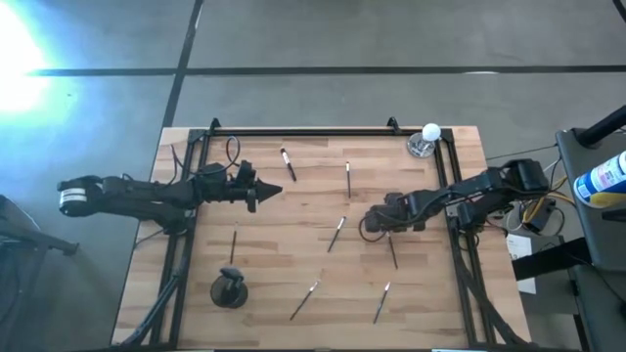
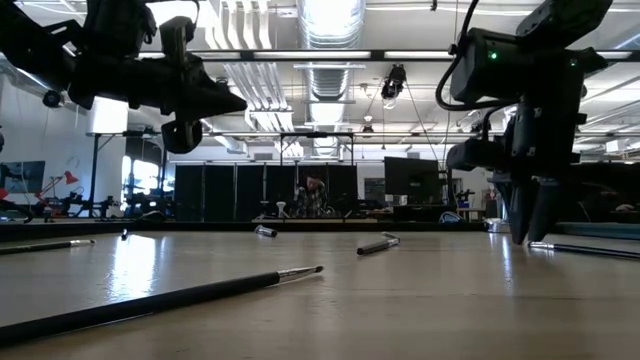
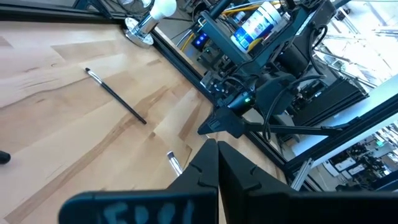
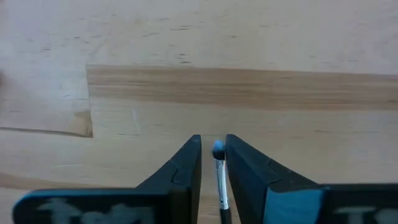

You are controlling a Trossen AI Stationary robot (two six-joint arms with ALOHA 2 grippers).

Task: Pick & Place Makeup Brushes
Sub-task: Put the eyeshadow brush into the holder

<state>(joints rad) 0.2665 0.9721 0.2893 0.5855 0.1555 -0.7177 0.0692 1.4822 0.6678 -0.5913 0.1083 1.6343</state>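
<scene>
From above, the right hand [image 1: 381, 227] stood low over one makeup brush [image 1: 392, 252] on the table [image 1: 293, 210]. The left hand [image 1: 262, 191] hung closed and empty. In the right wrist view, the fingers [image 4: 186, 165] stood narrowly apart around the brush tip [image 4: 219, 149].

Seven makeup brushes counted loose on the table [image 1: 284, 249] in the high view. Two toward the far rail: a brush [image 1: 287, 163] and a second brush [image 1: 347, 176]. Three across the middle: a third brush [image 1: 336, 233], a fourth brush [image 1: 393, 256] and a fifth brush [image 1: 234, 244]. Two toward the near edge: a sixth brush [image 1: 304, 300] and a seventh brush [image 1: 381, 302]. One dark round cup [image 1: 229, 290]; impossible to tell whether any brush stands inside. One white ball [image 1: 430, 129], on one clear stand [image 1: 422, 148]. Two robot arms: one left arm [image 1: 147, 194] and one right arm [image 1: 469, 191]. One blue-and-white bottle [image 1: 604, 179] beside the table.
</scene>
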